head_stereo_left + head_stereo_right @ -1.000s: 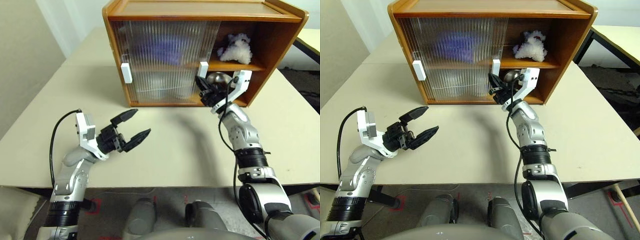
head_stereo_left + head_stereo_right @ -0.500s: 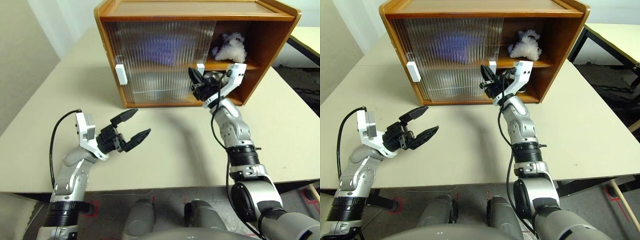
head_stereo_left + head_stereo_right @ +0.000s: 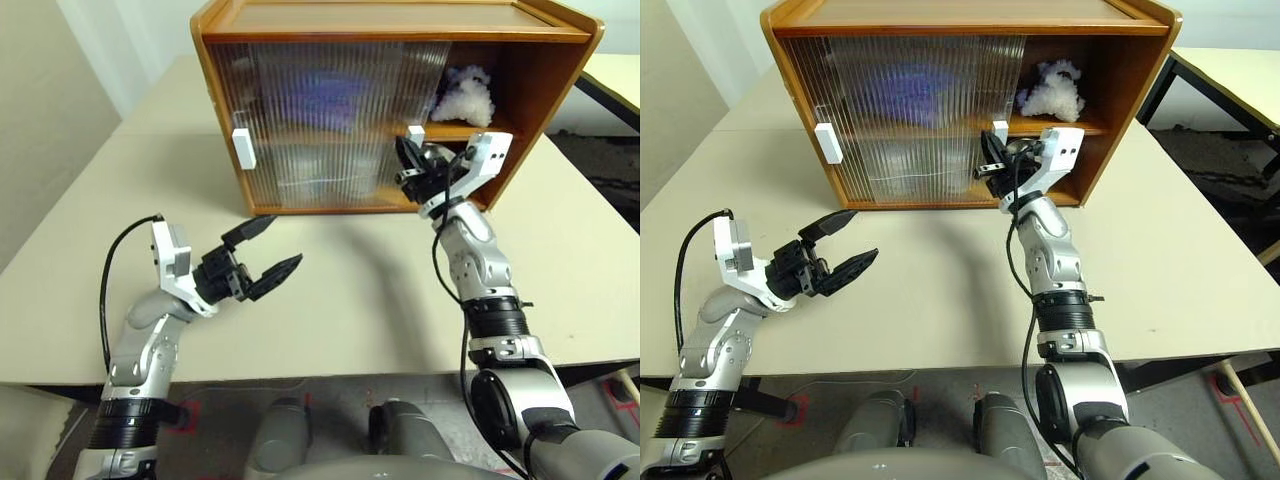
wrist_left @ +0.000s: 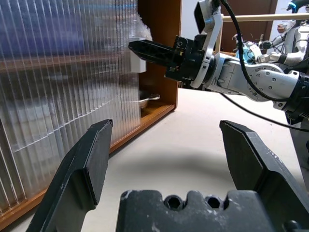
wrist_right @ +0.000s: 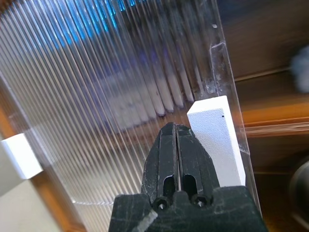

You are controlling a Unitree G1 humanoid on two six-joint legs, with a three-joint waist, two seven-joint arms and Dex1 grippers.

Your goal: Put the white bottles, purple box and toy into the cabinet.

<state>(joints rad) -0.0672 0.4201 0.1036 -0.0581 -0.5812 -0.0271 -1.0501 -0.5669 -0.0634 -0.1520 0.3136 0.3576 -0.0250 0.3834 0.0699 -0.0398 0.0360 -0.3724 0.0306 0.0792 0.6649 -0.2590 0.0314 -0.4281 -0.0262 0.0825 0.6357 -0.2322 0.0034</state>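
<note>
Beige table (image 3: 360, 300); perhaps a metal dish (image 4: 146, 100) on the lower shelf

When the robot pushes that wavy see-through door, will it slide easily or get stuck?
The door probably slides easily: it looks like thin, light ribbed plastic in a track. The shut right end effector sits beside its small white handle, so it might slip off. The plastic may flex a little.

Left gripper (image 3: 266, 249) at lower left, fingers spread wide; right gripper (image 3: 404, 157) at upper right, arm outstretched, fingers pressed together

Purple box (image 3: 325, 100) blurred behind cabinet (image 3: 400, 20) doors
</note>
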